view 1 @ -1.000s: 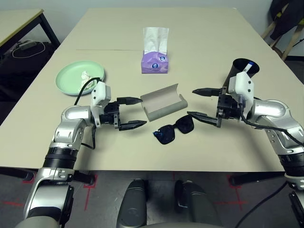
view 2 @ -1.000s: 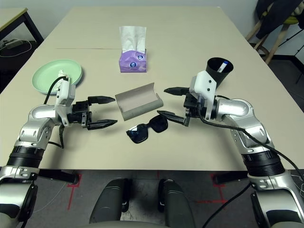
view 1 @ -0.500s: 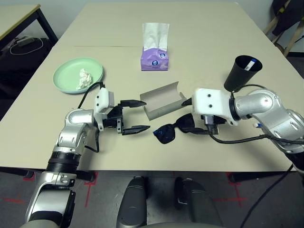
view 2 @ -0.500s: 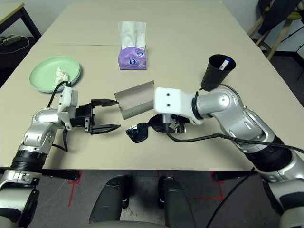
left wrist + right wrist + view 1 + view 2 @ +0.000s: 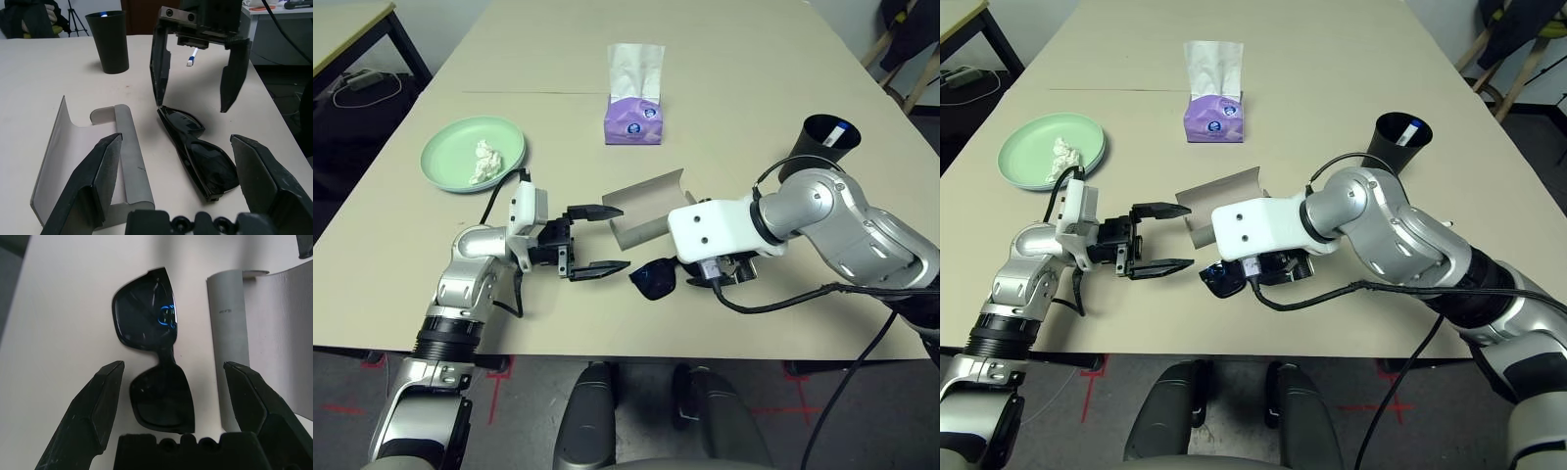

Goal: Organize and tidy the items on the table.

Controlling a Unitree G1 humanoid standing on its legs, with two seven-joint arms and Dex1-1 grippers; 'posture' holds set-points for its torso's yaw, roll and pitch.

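1. This looks like a lab or office room, though little of it shows beyond the tabletop.
2. A large plain beige table (image 5: pixel 724 59) fills the frame's centre.
3. At upper left, a black-legged side table (image 5: pixel 347 24) stands over loose cables (image 5: pixel 357 83).
4. Red tape marks (image 5: pixel 504 377) cross the grey floor at the bottom.

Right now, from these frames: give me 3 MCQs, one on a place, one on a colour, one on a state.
1. Where does the tissue wad lie?
A. in the black cup
B. on the green plate
C. inside the glasses case

2. What colour is the tissue pack?
A. purple
B. red
C. yellow

3. How is the right gripper?
A. shut on the pen
B. shut on the case lid
C. open over the sunglasses

Key: 1 B, the tissue wad rests on the green plate. 2 A, the tissue pack is purple. 3 C, the right gripper has its fingers spread above the sunglasses, beside the open glasses case.
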